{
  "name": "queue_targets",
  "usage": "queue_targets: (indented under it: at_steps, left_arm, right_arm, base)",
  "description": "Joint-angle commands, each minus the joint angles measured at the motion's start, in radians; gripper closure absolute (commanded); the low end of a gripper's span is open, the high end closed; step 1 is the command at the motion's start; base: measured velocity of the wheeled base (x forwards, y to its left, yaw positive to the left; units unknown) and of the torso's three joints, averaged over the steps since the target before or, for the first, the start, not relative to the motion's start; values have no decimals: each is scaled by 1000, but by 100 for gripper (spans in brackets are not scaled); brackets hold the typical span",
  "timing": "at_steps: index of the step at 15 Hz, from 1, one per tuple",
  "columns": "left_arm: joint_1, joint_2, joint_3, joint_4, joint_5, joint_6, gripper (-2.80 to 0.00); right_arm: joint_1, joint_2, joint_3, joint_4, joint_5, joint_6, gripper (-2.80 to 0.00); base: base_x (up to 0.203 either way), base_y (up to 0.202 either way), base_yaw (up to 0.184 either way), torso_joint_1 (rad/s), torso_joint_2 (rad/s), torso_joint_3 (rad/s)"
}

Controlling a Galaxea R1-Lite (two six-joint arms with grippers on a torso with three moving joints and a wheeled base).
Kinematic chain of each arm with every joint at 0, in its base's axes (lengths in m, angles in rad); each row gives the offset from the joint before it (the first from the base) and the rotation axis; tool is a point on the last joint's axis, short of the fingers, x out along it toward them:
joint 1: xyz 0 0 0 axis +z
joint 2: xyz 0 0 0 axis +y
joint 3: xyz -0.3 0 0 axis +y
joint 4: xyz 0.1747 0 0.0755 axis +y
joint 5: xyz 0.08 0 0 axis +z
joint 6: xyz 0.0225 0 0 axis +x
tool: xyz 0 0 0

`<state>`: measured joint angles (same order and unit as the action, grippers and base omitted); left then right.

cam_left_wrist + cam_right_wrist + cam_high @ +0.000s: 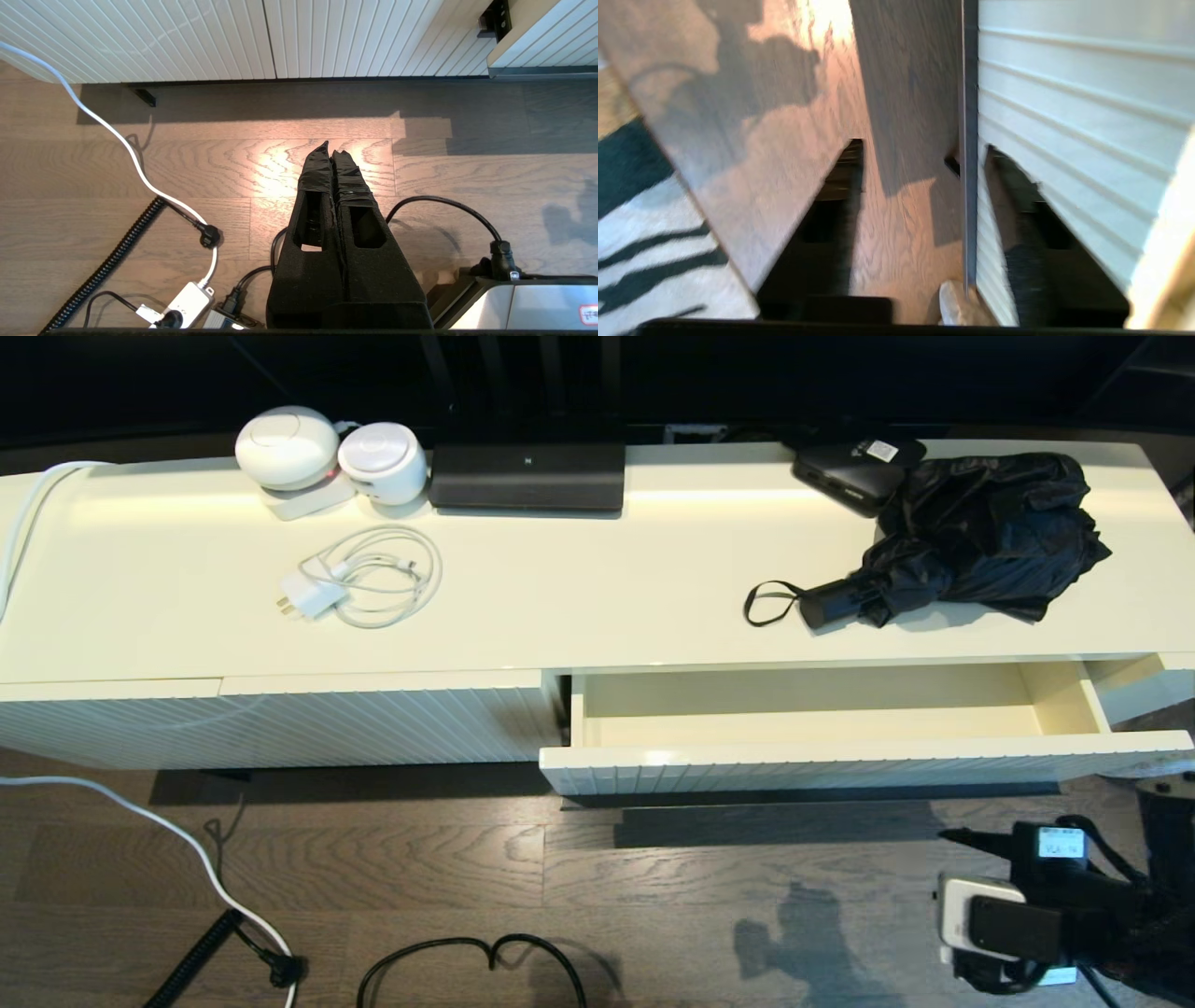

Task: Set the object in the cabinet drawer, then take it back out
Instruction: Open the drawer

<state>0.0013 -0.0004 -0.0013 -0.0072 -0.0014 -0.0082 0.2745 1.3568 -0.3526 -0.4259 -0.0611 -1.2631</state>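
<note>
Cabinet top [579, 579]: two round white gadgets [287, 446] [383, 462] at the back left, touching. Flat black bar-shaped device [527, 476] just beside them. White charger with coiled cable [364, 577] lies in front of those. Flat black box with white sticker [854, 467] back right. Closed ribbed cream panel [271, 723] on the left front. Wood floor [448, 868] below: white cord [149, 821], coiled black cord [191, 957], black cable loop [467, 957]. White power strip [187, 305] near the plugs.

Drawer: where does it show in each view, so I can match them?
Head: drawer lower right, pulled open.
Left wrist: its ribbed front jutting past the closed panel.
Right wrist: close up, ribbed front with thin dark edge.
Shared landmark: wood floor.
</note>
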Motion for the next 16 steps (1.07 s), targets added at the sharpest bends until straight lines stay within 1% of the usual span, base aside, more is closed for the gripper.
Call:
queue_targets:
  at_steps: [1, 2, 3, 4, 5, 6, 7, 9, 12, 13, 15, 16]
  left_arm:
    - [0, -3, 0, 0, 0, -1, 0]
    - [0, -3, 0, 0, 0, 0, 0]
    - [0, -3, 0, 0, 0, -1, 0]
    - [0, -3, 0, 0, 0, 0, 0]
    - [0, -3, 0, 0, 0, 1, 0]
    - [0, -3, 0, 0, 0, -1, 0]
    - [0, -3, 0, 0, 0, 1, 0]
    - [0, -3, 0, 0, 0, 0, 0]
    - [0, -3, 0, 0, 0, -1, 0]
    - [0, -3, 0, 0, 0, -1, 0]
    - [0, -3, 0, 0, 0, 0, 0]
    - [0, -3, 1, 0, 0, -1, 0]
  right_arm:
    - [0, -241, -22, 170, -1, -7, 0]
    - [0, -323, -50, 277, -3, -7, 0]
    - [0, -405, -102, 427, -7, -7, 0]
    - [0, -464, -181, 580, -11, -7, 0]
    - [-1, -504, -255, 695, -16, -6, 0]
    - [-1, -537, -318, 796, -20, 0, 0]
    - [-1, -545, -367, 834, -22, 12, 0]
    - [-3, -510, -428, 850, -24, 24, 0]
    - [-3, -397, -500, 845, -25, 27, 0]
    - [-3, -344, -524, 830, -26, 32, 0]
    - [1, -245, -552, 760, -25, 59, 0]
    - [18, -198, -562, 717, -26, 69, 0]
  base:
    - [0, 0, 0, 0, 0, 0]
    - [0, 0, 0, 0, 0, 0]
    - [0, 0, 0, 0, 0, 0]
    - [0, 0, 0, 0, 0, 0]
    - [0, 0, 0, 0, 0, 0]
    - [0, 0, 0, 0, 0, 0]
    - [0, 0, 0, 0, 0, 0]
    - [0, 0, 0, 0, 0, 0]
    - [0, 0, 0, 0, 0, 0]
    - [0, 0, 0, 0, 0, 0]
    - [0, 0, 0, 0, 0, 0]
    - [0, 0, 0, 0, 0, 0]
